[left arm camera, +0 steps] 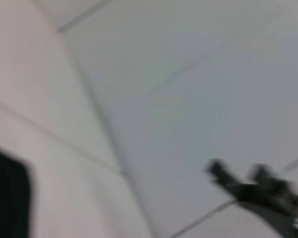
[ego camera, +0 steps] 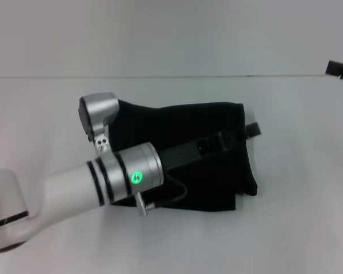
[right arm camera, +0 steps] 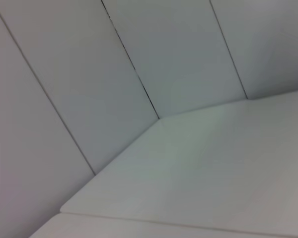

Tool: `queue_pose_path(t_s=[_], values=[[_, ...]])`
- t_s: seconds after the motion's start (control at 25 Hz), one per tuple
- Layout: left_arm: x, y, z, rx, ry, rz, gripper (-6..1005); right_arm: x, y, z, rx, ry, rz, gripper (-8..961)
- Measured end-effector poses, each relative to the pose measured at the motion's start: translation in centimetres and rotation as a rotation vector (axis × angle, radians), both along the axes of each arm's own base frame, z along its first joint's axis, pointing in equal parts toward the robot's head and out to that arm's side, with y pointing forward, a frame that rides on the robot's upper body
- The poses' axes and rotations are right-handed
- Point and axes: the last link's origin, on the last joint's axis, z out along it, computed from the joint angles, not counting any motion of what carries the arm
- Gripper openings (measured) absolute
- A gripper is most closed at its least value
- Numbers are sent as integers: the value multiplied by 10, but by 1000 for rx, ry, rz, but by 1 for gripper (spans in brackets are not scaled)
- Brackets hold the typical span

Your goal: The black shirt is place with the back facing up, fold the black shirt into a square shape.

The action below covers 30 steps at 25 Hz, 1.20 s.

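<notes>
Fabric of the black shirt point(ego camera: 183, 128) lies already folded into a compact, roughly rectangular bundle on the white desk point(ego camera: 297, 228), near the middle of the head view. The left gripper point(ego camera: 240, 132) reaches across it from the robot's left, its tip near the bundle's right edge; whether it is spread or closed cannot be told. The right gripper point(ego camera: 338, 68) sits far off at the desk's right. Being soft, light and limp, the shirt will sag and slide, so an edge or corner looks the best hold.
</notes>
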Motion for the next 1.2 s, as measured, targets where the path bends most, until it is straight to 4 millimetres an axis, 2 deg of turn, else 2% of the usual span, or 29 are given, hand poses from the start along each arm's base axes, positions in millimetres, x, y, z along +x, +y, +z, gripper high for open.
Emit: queue_pose_path(t_s=[0.2, 0.32, 0.44, 0.56, 0.68, 0.84, 0.96, 1.2], values=[[4, -11, 33, 39, -100, -193, 417, -3, 10, -4, -94, -9, -98, 916], [-7, -13, 58, 71, -99, -250, 544, -7, 23, -10, -214, -48, -214, 917], [-21, -16, 77, 107, -47, -299, 660, -11, 37, -25, -340, -148, -303, 908], [-36, -21, 89, 126, 34, -349, 775, -15, 42, -48, -409, -243, -332, 899], [-50, -27, 98, 137, 113, -391, 806, -23, 42, -74, -456, -308, -325, 889], [-66, -34, 103, 131, 226, -446, 847, -31, 37, -96, -519, -338, -322, 877], [-72, -37, 106, 131, 289, -481, 878, -35, 34, -105, -551, -333, -331, 868], [-76, -36, 111, 140, 312, -492, 878, -38, 28, -117, -587, -312, -340, 849]])
